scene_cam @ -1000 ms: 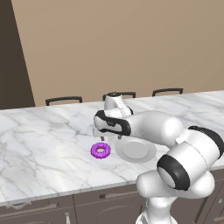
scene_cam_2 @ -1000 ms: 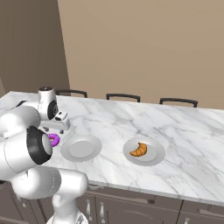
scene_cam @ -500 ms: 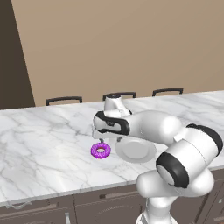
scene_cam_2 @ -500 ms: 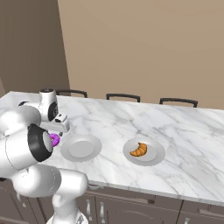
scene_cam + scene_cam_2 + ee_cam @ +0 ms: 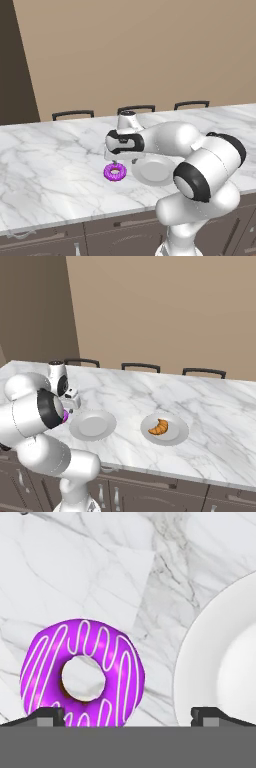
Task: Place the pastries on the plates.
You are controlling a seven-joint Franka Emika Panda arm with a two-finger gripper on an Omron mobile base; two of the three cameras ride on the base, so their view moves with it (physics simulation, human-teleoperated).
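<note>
Donut (image 5: 115, 172) with purple frosting is lying flat on the marble counter (image 5: 45, 165) in the left base view, toward the front edge and just left of an empty grey plate (image 5: 152, 171), apart from its rim; the gripper (image 5: 116, 162) is hanging right above the donut, its fingers pointing down. In the right base view the arm is covering most of the donut (image 5: 66, 416), a purple sliver peeking out beside the empty plate (image 5: 93, 424), while the croissant (image 5: 158, 427) is sitting on the second plate (image 5: 164, 429) further along the counter, near its front edge. In the hand view the donut (image 5: 82, 673) is showing white stripes, the plate (image 5: 220, 662) lying beside it; the two fingertips (image 5: 47, 714) are standing wide apart, gripping nothing.
</note>
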